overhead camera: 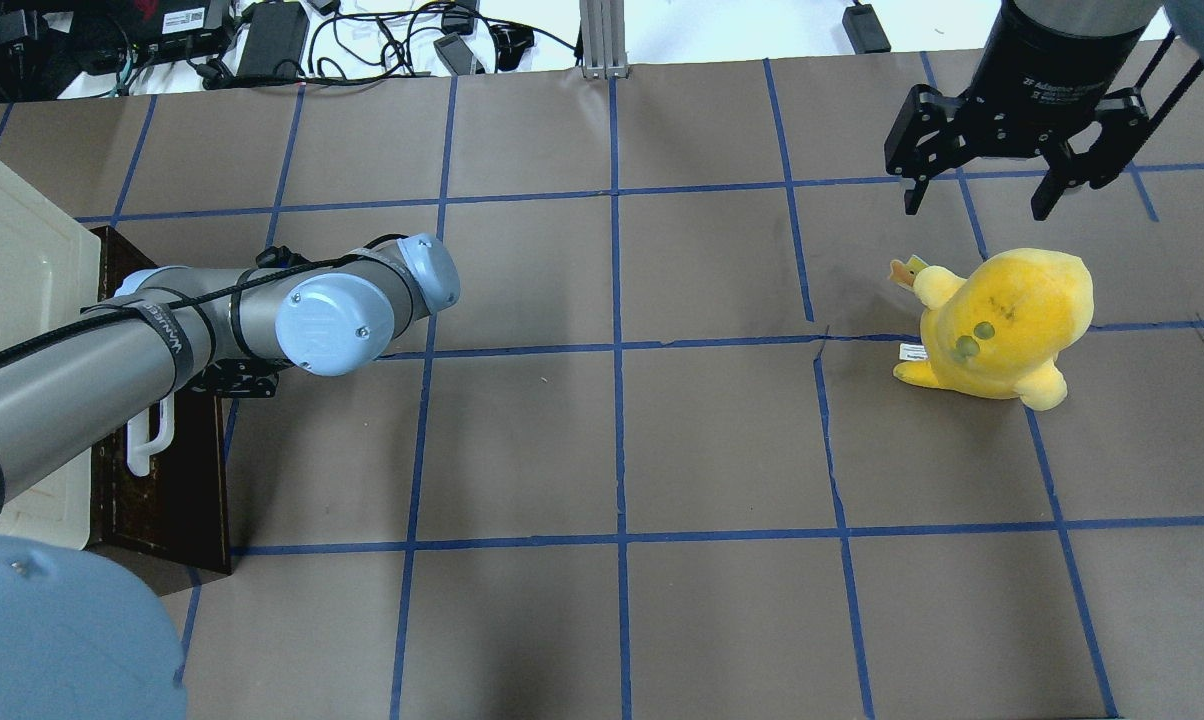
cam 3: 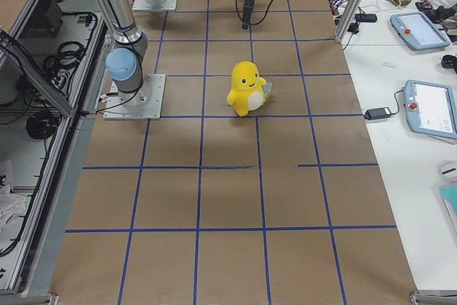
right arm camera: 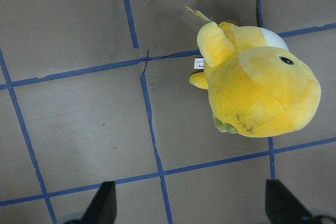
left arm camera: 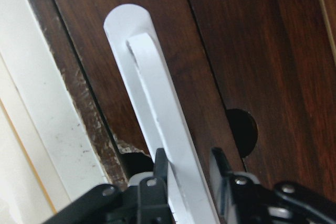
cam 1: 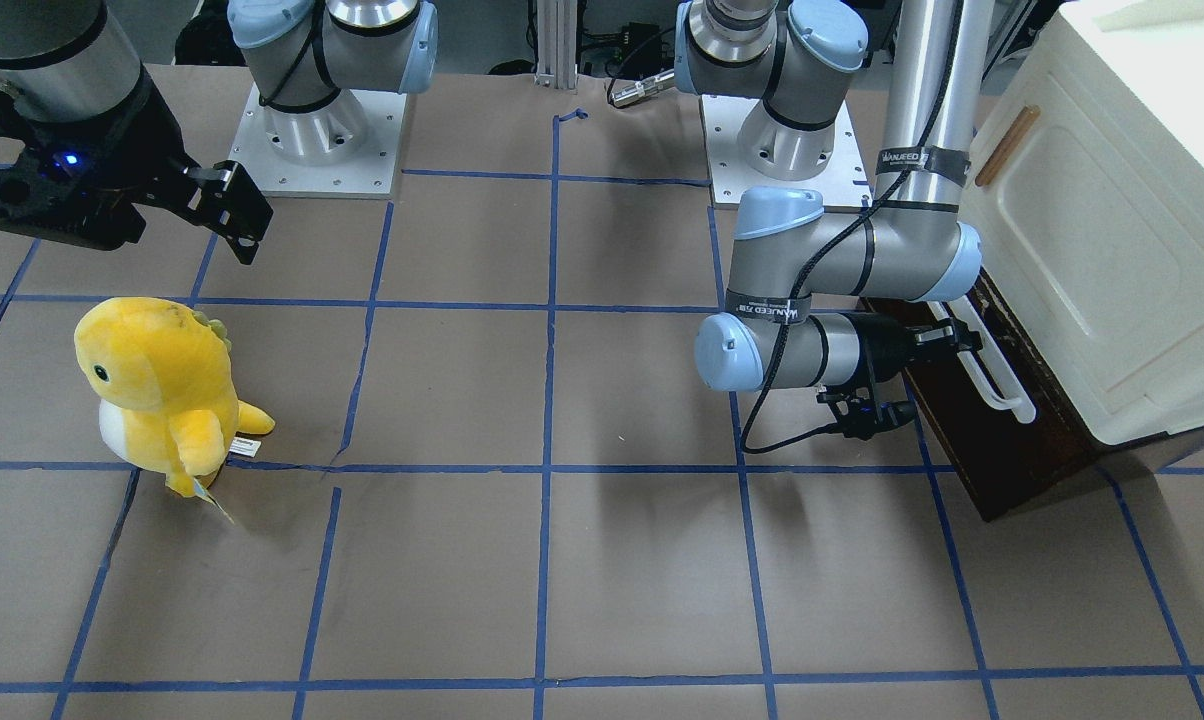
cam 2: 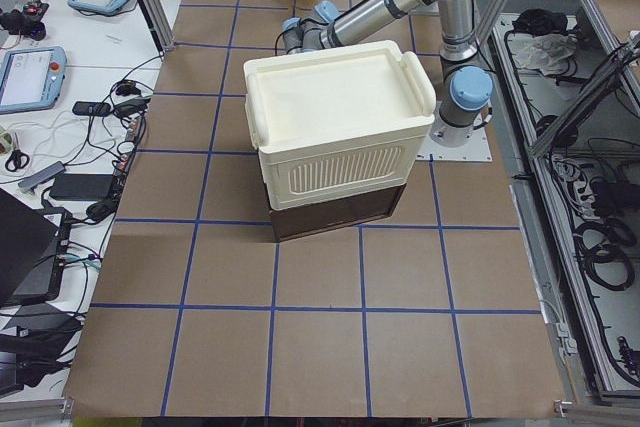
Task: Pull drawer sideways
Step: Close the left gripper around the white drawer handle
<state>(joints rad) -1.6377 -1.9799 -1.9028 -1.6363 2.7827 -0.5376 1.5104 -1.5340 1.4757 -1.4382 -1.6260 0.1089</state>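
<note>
The drawer [cam 1: 1002, 470] has a dark brown wooden front and a long white bar handle [cam 1: 1002, 385]. It sits under the cream-white cabinet [cam 1: 1112, 230] at the table's end. My left gripper [cam 1: 947, 335] reaches sideways to the handle. In the left wrist view the black fingers [left arm camera: 160, 163] stand on both sides of the white bar [left arm camera: 157, 103] against the brown front [left arm camera: 236, 51]. The drawer's inside is hidden. My right gripper [overhead camera: 980, 195] is open and empty, hanging above the table beyond a yellow plush toy [overhead camera: 1002, 325].
The yellow plush [cam 1: 162, 390] stands on the brown paper with blue tape lines, below the right gripper [right arm camera: 191, 205]. The cabinet door has a small wooden handle [cam 1: 1007, 145]. Both arm bases stand at the robot's side. Cables lie past the far table edge [overhead camera: 362, 40].
</note>
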